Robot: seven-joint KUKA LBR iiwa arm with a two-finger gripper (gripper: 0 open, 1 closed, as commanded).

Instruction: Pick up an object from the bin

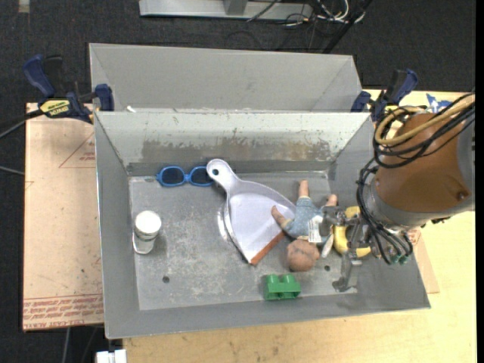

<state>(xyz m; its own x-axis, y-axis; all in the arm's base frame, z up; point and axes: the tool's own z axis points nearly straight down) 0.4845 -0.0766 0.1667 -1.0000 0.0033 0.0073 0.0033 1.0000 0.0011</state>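
My gripper [346, 276] is low in the bin's right front corner, close to the bin floor. Just left of it lies a small doll [303, 229] in light blue clothes, head toward the front and legs toward the back. A green toy block [281, 286] sits on the floor to the gripper's front left. A small yellow thing [342, 237] lies between the doll and the gripper, partly hidden by the arm; what it is I cannot make out. Nothing is seen held.
A white dustpan [246, 219] with an orange edge lies mid-bin, touching the doll. Blue sunglasses [181, 175] rest against the back wall. A white-lidded jar [146, 231] stands at the left. The arm's orange cover and cables overhang the right rim.
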